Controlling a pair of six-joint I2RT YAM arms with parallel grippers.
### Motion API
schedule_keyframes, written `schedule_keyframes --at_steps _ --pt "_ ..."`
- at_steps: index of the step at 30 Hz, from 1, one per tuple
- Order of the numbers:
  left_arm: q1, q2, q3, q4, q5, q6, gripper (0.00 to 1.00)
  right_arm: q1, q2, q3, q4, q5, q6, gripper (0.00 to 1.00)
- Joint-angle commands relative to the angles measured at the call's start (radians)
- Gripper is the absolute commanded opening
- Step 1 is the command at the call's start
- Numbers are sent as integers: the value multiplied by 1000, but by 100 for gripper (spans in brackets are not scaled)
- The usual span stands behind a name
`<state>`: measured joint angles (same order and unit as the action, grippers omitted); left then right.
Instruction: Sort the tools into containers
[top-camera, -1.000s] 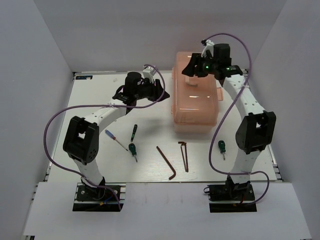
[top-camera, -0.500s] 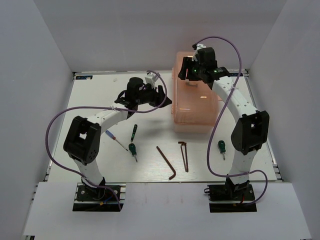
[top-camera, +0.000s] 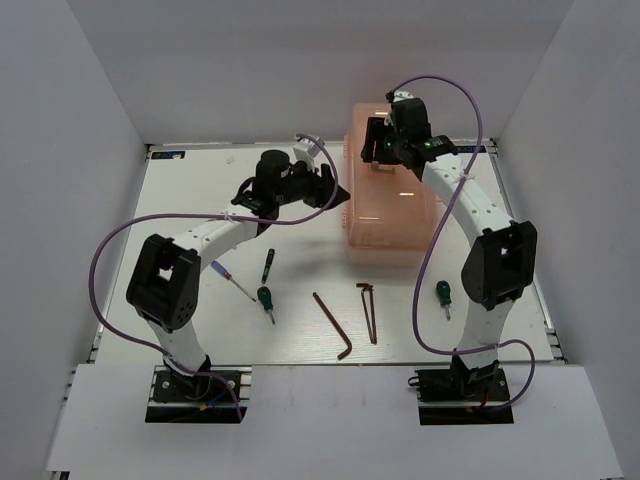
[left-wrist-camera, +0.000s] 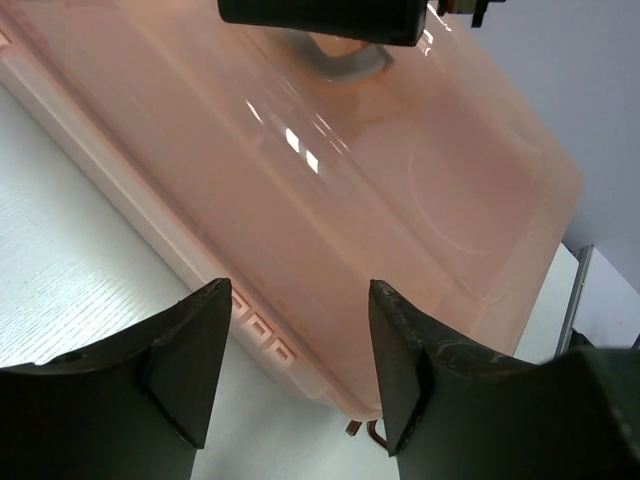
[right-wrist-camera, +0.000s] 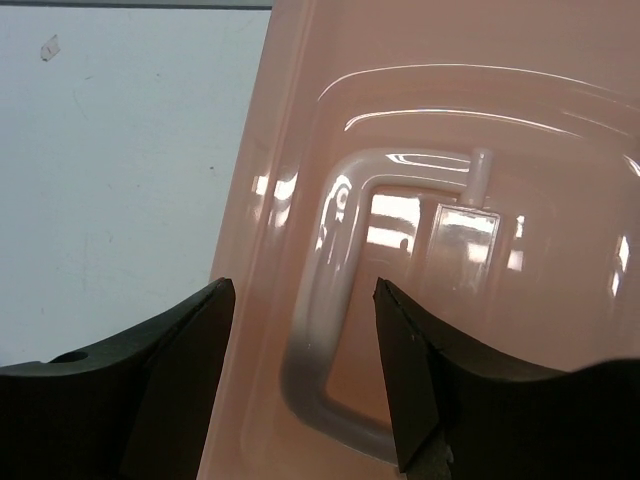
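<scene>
Toolbox (top-camera: 392, 215), pink and shut, sits just right of centre on the table (top-camera: 290, 345), its lid handle (right-wrist-camera: 318, 290) just under the wide, empty fingers of the right gripper (right-wrist-camera: 303, 292), bar crossing their gap, while the left gripper (left-wrist-camera: 300, 290), also wide and empty, faces its left side and tools (top-camera: 333, 324) lie loose nearer the front.

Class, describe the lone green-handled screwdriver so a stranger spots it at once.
Find the salmon-pink toolbox on the table's right half. Just nearer than its right corner lies a stubby green-handled screwdriver. It lies alone, right of both hex keys; the other two green ones lie left of them.
</scene>
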<state>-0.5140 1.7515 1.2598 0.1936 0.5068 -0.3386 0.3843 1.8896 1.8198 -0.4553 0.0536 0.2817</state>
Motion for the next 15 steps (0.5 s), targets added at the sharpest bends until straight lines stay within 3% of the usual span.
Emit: schedule_keyframes --at_steps 1,5,8,15 --pt "-14 -64 44 30 -24 15 68 -8 -26 -20 -29 28 17 65" --pt "-24 -27 84 30 -14 15 68 -15 -4 -34 -40 -44 79 63" --pt "-24 20 128 0 -4 15 68 -22 9 -48 -26 -222 122 59" --pt "-43 129 245 -66 39 26 68 -62 2 -53 29 -363 185 39"
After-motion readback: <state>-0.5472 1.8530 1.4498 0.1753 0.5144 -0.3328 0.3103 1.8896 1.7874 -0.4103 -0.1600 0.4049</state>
